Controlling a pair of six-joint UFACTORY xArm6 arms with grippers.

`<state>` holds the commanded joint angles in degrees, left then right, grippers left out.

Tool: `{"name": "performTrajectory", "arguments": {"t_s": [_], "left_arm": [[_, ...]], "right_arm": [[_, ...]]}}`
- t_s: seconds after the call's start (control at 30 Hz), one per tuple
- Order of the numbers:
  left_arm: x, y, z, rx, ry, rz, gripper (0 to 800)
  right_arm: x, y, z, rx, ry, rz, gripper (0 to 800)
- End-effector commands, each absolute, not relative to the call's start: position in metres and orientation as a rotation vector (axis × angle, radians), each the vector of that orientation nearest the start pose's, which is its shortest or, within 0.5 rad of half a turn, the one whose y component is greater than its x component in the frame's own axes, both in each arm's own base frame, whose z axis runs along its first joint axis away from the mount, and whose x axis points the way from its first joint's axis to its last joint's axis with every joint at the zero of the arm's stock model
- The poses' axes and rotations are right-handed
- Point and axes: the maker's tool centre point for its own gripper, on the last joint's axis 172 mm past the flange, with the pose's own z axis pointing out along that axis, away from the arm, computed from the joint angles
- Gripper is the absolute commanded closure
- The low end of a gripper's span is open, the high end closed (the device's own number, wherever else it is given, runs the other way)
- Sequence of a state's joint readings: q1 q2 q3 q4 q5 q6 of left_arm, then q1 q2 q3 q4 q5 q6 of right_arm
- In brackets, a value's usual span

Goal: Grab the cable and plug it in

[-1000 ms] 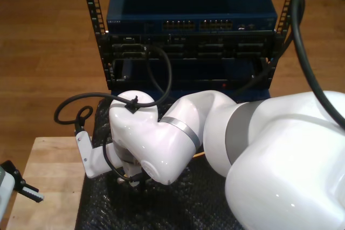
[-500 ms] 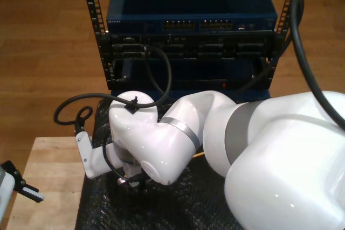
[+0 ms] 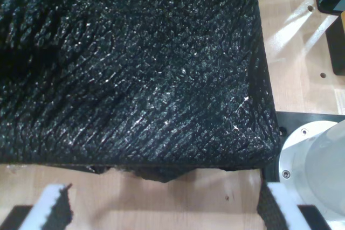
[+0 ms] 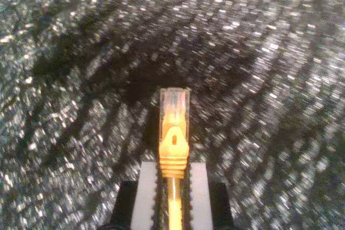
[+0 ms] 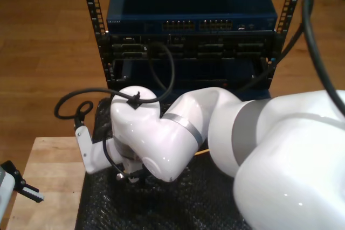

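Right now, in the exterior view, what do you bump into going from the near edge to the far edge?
Black bubbly mat → big white arm → dark rack of network boxes → blue switch on top → wooden floor.

The cable (image 4: pixel 173 133) runs off the second wrist view's edge between my second gripper's (image 4: pixel 173 184) fingers.

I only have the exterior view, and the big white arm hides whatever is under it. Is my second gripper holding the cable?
Observer: Yes. In the second wrist view the fingers are shut on the cable, and the clear plug sticks out beyond them.
Operator: What's beneath the plug?
Observer: The black bubble-wrap mat. I cannot tell whether they touch.
Operator: And my first gripper?
Observer: Open and holding nothing, over the mat's edge and the wooden table.
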<state>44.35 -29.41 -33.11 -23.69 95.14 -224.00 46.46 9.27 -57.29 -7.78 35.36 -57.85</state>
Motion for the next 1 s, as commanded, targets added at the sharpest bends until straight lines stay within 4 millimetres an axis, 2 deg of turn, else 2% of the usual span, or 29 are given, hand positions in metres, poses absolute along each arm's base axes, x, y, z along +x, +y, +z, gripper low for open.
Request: {"name": "performTrajectory", "arguments": {"t_s": [0.1,0.3,0.6,0.8,1.0], "left_arm": [[0.204,0.044,0.206,1.837,-1.736,0.545,0],[0.212,0.040,0.211,1.838,-1.727,0.592,0],[0.221,0.015,0.230,1.774,-1.674,0.704,0],[0.229,-0.019,0.251,1.688,-1.620,0.773,0],[0.238,-0.061,0.265,1.621,-1.590,0.720,0]], "right_arm": [[0.389,0.374,0.132,1.755,2.446,0.337,793],[0.409,0.342,0.148,1.845,2.373,0.320,794],[0.409,0.312,0.180,2.018,2.304,0.306,794],[0.407,0.287,0.204,2.087,2.291,0.329,794],[0.406,0.261,0.220,2.215,2.283,0.365,794]]}}
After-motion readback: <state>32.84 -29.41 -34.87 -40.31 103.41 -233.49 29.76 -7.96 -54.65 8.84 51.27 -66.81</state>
